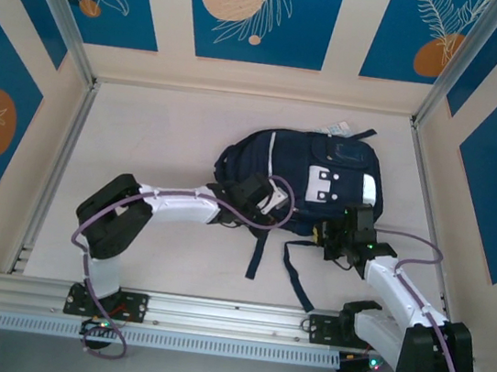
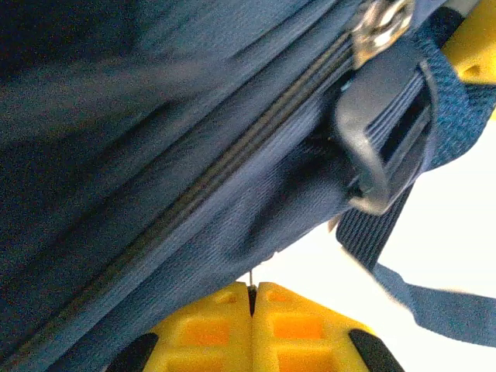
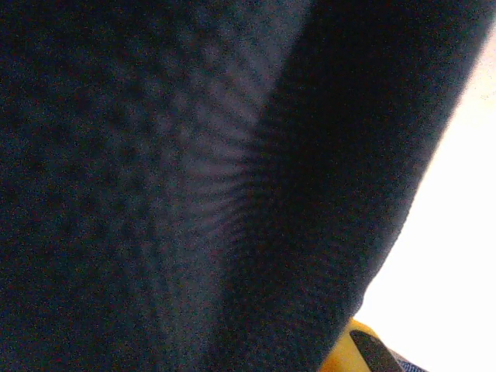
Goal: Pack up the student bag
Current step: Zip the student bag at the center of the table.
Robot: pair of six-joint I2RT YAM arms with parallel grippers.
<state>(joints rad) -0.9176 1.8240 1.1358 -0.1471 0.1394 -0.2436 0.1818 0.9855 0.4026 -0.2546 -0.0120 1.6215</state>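
Centrally, student bag (image 1: 300,179), zipper (image 2: 232,159) closed; contents hidden

right gripper (image 1: 334,239) tips behind blurred student bag (image 3: 194,186)

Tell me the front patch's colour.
The patch is light grey on the navy student bag; top external view.

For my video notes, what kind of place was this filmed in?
Likely a robot lab test cell: left arm and right arm bolted to an aluminium rail, a white table boxed in by leaf-print panels, with the student bag lying on it.
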